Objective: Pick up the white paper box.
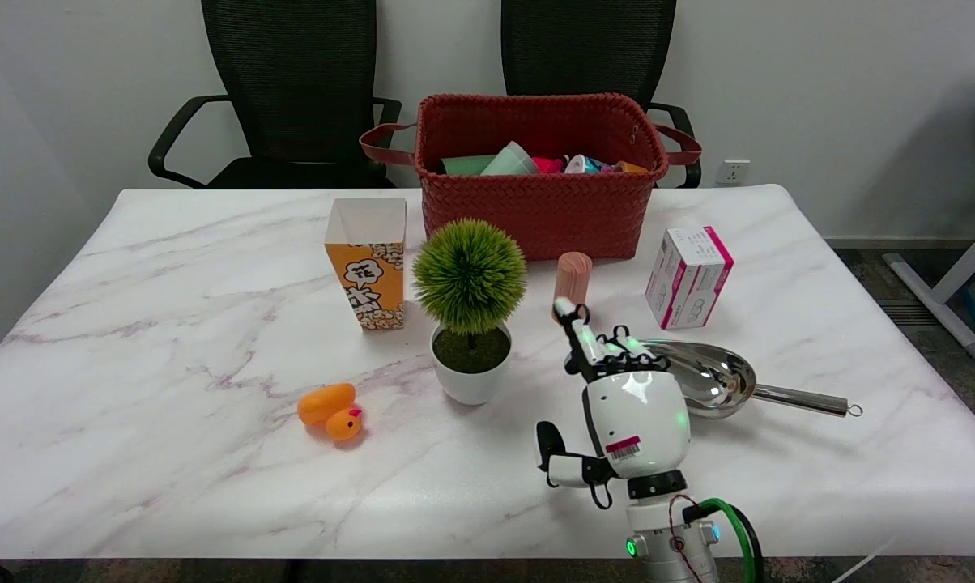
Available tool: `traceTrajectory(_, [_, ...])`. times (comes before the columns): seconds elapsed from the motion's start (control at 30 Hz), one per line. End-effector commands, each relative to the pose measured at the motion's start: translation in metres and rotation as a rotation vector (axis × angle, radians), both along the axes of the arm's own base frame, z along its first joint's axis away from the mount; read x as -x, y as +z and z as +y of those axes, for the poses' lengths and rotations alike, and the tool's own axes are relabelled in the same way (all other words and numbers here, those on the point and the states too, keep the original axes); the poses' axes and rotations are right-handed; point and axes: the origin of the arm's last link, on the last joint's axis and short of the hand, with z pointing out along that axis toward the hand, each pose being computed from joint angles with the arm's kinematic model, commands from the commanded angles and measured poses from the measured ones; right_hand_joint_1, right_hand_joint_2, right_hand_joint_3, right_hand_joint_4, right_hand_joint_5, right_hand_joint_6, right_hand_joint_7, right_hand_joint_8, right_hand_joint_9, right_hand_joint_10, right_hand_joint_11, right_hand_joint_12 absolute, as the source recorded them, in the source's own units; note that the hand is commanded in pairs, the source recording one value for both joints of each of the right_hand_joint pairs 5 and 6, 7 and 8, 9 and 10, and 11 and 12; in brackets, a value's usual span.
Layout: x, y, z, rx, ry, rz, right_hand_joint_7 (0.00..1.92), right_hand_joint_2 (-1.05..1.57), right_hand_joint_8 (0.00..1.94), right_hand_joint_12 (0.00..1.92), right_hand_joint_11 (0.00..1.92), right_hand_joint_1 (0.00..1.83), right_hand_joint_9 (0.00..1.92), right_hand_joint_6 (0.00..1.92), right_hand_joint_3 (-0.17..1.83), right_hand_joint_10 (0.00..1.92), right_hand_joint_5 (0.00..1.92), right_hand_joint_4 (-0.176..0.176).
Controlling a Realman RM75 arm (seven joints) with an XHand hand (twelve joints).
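Note:
The white paper box (688, 277) with pink edges stands upright on the marble table (172, 324), at the right, beside the basket. My right hand (629, 409) hovers near the front edge, well short of the box and to its left. It holds nothing. One finger (575, 328) stretches forward toward the wooden cylinder, the others (621, 350) stay bent, and the thumb (559, 465) sticks out to the left. The hand's tips overlap the near rim of the metal scoop.
A metal scoop (710, 376) lies between hand and box, handle pointing right. A wooden cylinder (573, 275), a potted green ball plant (470, 324), a popcorn box (368, 263), an orange rubber duck (331, 411) and a red woven basket (540, 202) stand around.

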Motion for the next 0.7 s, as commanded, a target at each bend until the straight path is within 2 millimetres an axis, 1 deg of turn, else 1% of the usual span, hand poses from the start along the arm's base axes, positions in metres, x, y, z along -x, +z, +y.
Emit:
traceTrajectory(0.03, [-0.015, 0.008, 0.002, 0.065, 0.081, -0.043, 0.79, 0.23, 0.79, 0.69, 0.69, 1.19, 0.8, 0.14, 1.0, 0.8, 0.14, 0.0])
traceTrajectory(0.17, [-0.018, 0.012, 0.002, 0.086, 0.106, -0.047, 0.73, 0.14, 0.73, 0.68, 0.68, 1.18, 0.69, 0.13, 0.89, 0.69, 0.13, 0.0])
traceTrajectory(0.23, [-0.02, 0.014, 0.002, 0.1, 0.122, -0.05, 0.71, 0.11, 0.71, 0.67, 0.67, 1.17, 0.68, 0.13, 0.87, 0.68, 0.13, 0.0])
traceTrajectory(0.33, [-0.024, 0.017, 0.004, 0.122, 0.155, -0.06, 0.68, 0.02, 0.68, 0.65, 0.65, 1.16, 0.66, 0.13, 0.78, 0.66, 0.13, 0.0])
traceTrajectory(0.43, [-0.028, 0.019, 0.005, 0.143, 0.188, -0.07, 0.61, -0.05, 0.61, 0.57, 0.57, 1.13, 0.62, 0.14, 0.58, 0.62, 0.14, 0.0])
traceTrajectory(0.53, [-0.033, 0.021, 0.006, 0.166, 0.218, -0.084, 0.54, -0.09, 0.54, 0.51, 0.51, 1.12, 0.59, 0.14, 0.5, 0.59, 0.14, 0.0])
traceTrajectory(0.7, [-0.04, 0.028, 0.007, 0.22, 0.247, -0.153, 0.44, -0.19, 0.44, 0.36, 0.36, 1.08, 0.51, 0.1, 0.2, 0.51, 0.1, 0.0])
